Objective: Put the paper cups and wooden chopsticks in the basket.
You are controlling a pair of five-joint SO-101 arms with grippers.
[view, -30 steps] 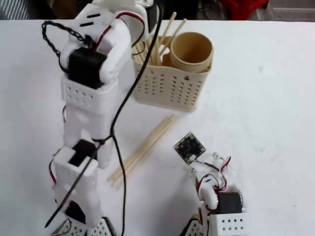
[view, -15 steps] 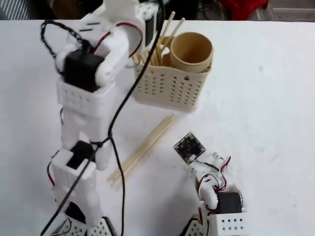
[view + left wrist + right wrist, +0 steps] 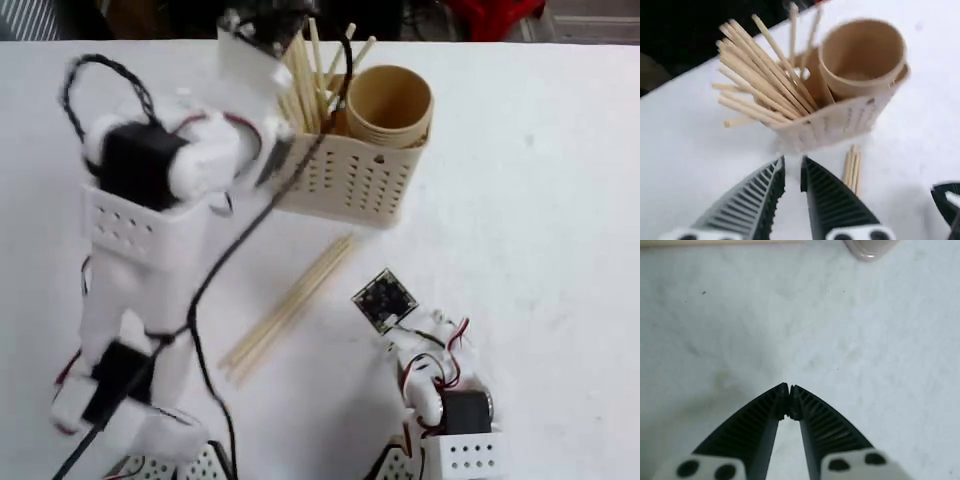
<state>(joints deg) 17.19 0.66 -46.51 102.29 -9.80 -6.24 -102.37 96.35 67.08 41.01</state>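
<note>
Most chopsticks [image 3: 305, 85] stand in the basket [image 3: 345, 180] beside the stacked paper cups [image 3: 390, 105]; a few loose chopsticks [image 3: 290, 305] lie on the table [image 3: 540, 250] nearby. My left gripper [image 3: 792, 167] hovers near the basket, fingers slightly apart, empty; right gripper [image 3: 789, 392] is pressed together.

White perforated arm shells [image 3: 125, 225], black servo blocks [image 3: 125, 165], looping black cable [image 3: 205, 285], thin red wires [image 3: 457, 338], ribbed black end effectors [image 3: 792, 162].
</note>
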